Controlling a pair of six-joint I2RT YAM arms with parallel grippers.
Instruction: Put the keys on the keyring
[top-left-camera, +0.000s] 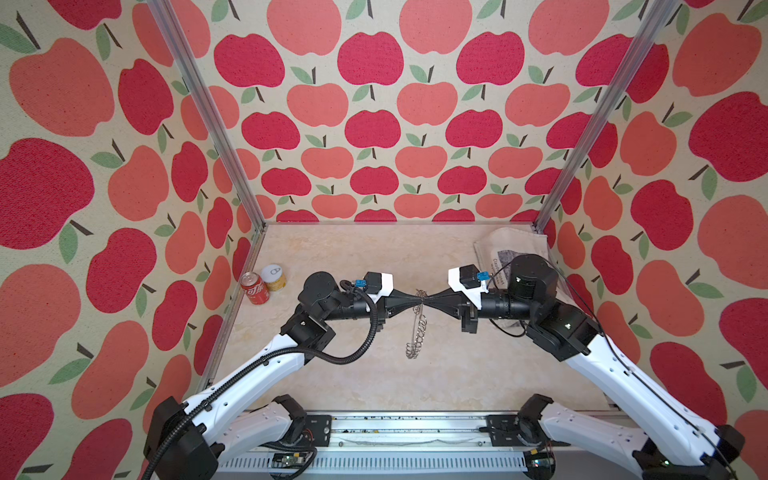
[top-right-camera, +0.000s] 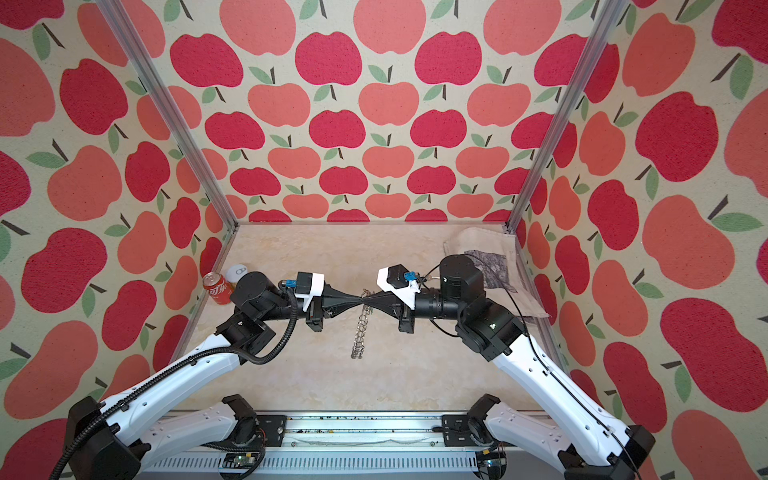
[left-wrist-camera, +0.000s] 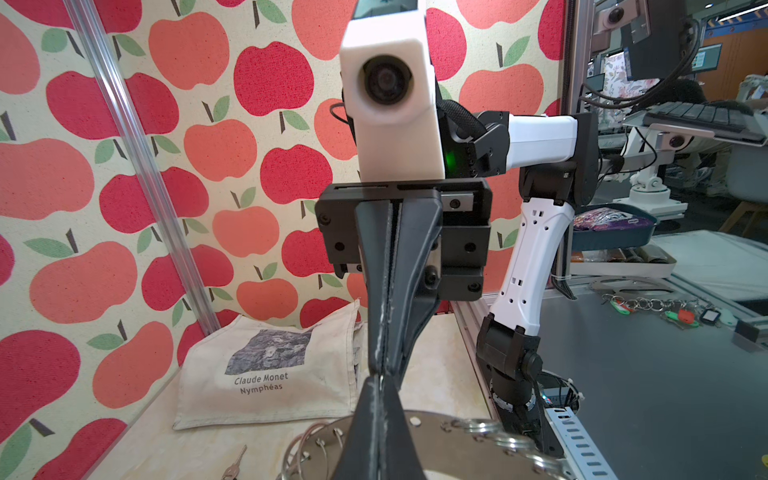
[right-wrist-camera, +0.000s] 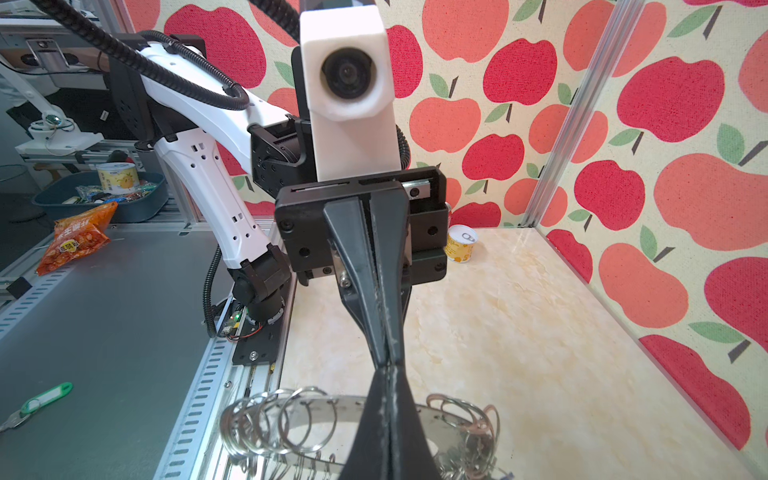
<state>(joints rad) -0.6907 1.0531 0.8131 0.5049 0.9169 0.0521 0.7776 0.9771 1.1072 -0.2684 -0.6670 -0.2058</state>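
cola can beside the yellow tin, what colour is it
The cola can is red with white lettering, best seen in a top view.

Marbled tabletop (top-left-camera: 457, 374), red can (top-left-camera: 254, 288), yellow can (top-left-camera: 274, 277), cloth bag (top-left-camera: 494, 245) (Monet print), key (left-wrist-camera: 235, 461)

The keyring (left-wrist-camera: 436, 436) was polished metal, mirror-bright, its rim hung with shiny wire rings. Table (top-left-camera: 332, 257) under the keyring: smooth, glossy, marble-look. Bag (left-wrist-camera: 270, 374) beyond the keyring: matt off-white cloth, creased. Red can (top-left-camera: 255, 288) left of the keyring: glossy metal. Walls (top-left-camera: 374, 124) showed rough woven fabric. Left gripper (right-wrist-camera: 387, 362) fingers (right-wrist-camera: 357, 257): matt black plastic.
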